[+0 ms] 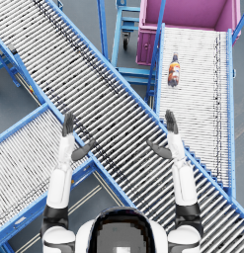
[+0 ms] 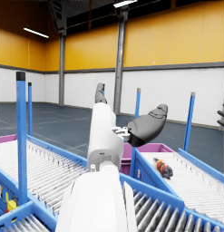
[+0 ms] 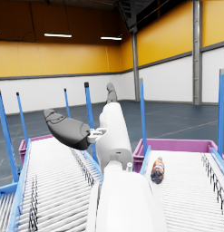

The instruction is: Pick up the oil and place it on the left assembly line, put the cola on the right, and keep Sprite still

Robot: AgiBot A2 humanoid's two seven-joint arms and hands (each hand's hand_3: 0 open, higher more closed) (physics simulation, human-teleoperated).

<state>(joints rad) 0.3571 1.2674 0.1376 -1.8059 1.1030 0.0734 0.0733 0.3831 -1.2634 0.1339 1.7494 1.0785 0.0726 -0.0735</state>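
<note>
Resting on the right roller conveyor [image 1: 205,113], well ahead of both hands, is a small bottle [image 1: 174,70]. It has a dark cap and dark ends with an orange band round its middle. The label is too small to read, so I cannot tell which drink or oil it is. In the left wrist view it seems to lie on its side, with the cap towards the purple bin [image 1: 192,17] at the conveyor's far end. It sits nearer the conveyor's inner blue rail [image 1: 157,64] than its outer one.

The left hand [image 1: 70,137] hovers over the left edge of the middle conveyor [image 1: 108,94]. Its fingers are stretched out straight, the thumb is spread wide, and it holds nothing. The right hand [image 1: 172,137] hovers over the same conveyor's right edge in a mirrored pose, its fingers extended and apart, with nothing in them.

The middle conveyor runs diagonally across the head view, made of close-set silver rollers framed in blue. A left conveyor [image 1: 22,158] of the same build meets it at an angle. Blue posts rise from the frames. The floor [image 1: 10,106] below is dark grey. The hall's walls are white low down and yellow above, with strip lights under a dark ceiling.
</note>
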